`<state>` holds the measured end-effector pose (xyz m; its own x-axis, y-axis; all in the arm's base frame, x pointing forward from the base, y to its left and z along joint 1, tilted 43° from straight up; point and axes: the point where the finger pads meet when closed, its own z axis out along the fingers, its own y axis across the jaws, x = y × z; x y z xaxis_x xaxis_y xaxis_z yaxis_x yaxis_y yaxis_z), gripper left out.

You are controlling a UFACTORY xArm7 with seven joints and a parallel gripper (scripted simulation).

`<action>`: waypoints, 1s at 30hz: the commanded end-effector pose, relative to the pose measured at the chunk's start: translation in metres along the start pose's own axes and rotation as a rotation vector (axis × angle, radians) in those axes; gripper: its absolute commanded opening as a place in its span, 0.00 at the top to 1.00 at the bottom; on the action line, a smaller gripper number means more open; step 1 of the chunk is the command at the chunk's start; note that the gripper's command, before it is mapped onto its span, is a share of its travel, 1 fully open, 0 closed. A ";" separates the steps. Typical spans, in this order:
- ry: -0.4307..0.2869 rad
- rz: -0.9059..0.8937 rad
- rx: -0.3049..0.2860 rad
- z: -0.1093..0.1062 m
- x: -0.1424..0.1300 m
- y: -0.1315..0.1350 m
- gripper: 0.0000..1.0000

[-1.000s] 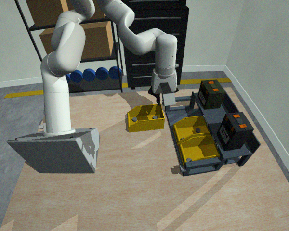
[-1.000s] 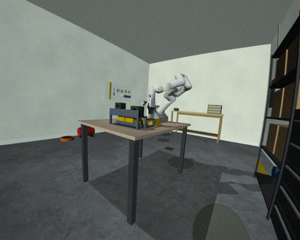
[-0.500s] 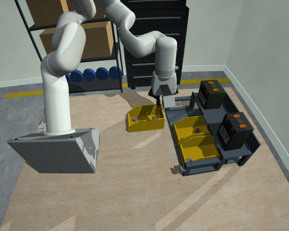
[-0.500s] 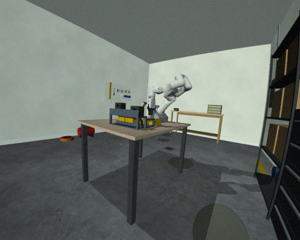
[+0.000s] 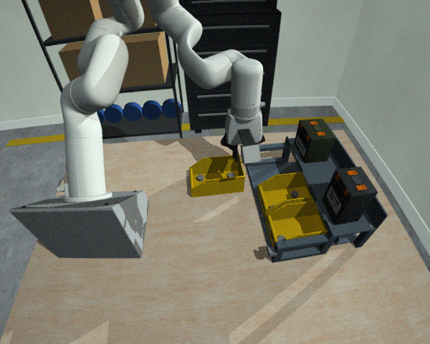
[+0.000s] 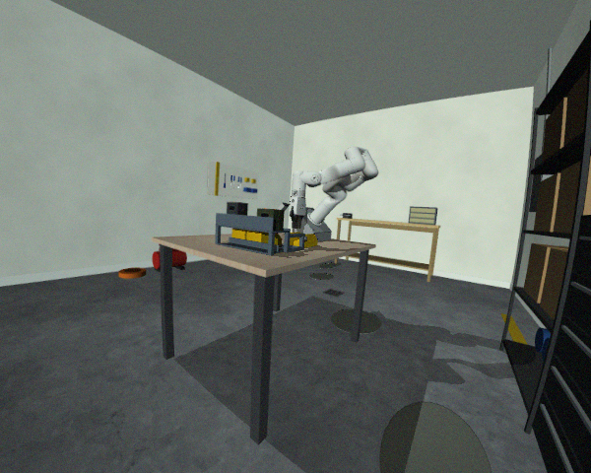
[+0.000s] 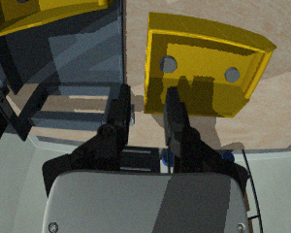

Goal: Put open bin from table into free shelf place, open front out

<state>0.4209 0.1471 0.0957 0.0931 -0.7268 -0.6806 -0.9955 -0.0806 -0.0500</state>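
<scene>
The yellow open bin (image 5: 216, 180) stands level on the table, left of the shelf, with two grey disc parts (image 5: 199, 178) inside; it also shows in the wrist view (image 7: 207, 68). My gripper (image 5: 237, 155) points down at the bin's right rear corner. In the wrist view the fingers stand a little apart, one on each side of the bin's wall, and do not pinch it. The grey shelf (image 5: 311, 200) holds two yellow bins (image 5: 282, 190) (image 5: 297, 222). The free place (image 5: 266, 164) is at the row's far end, right beside my gripper.
Two dark boxes (image 5: 314, 140) (image 5: 350, 194) stand on the shelf's upper board behind the bins. My arm's grey base (image 5: 85, 222) is at the table's left. A black drawer cabinet (image 5: 230, 55) and a rack with cardboard boxes stand behind the table.
</scene>
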 end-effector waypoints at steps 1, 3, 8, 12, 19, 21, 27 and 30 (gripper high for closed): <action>0.000 0.001 0.004 -0.002 0.000 -0.001 0.67; 0.000 0.001 0.004 -0.002 0.000 -0.001 0.67; 0.000 0.001 0.004 0.008 0.000 -0.001 0.67; 0.000 0.001 0.004 0.008 0.000 -0.001 0.67; 0.000 0.001 0.004 0.008 0.000 -0.001 0.67; 0.000 0.001 0.004 0.010 0.000 -0.001 0.67; 0.000 0.001 0.004 0.018 0.000 -0.001 0.67; 0.000 0.001 0.004 0.018 0.000 -0.001 0.67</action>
<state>0.4202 0.1608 0.0813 0.0933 -0.7268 -0.6805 -0.9954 -0.0821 -0.0488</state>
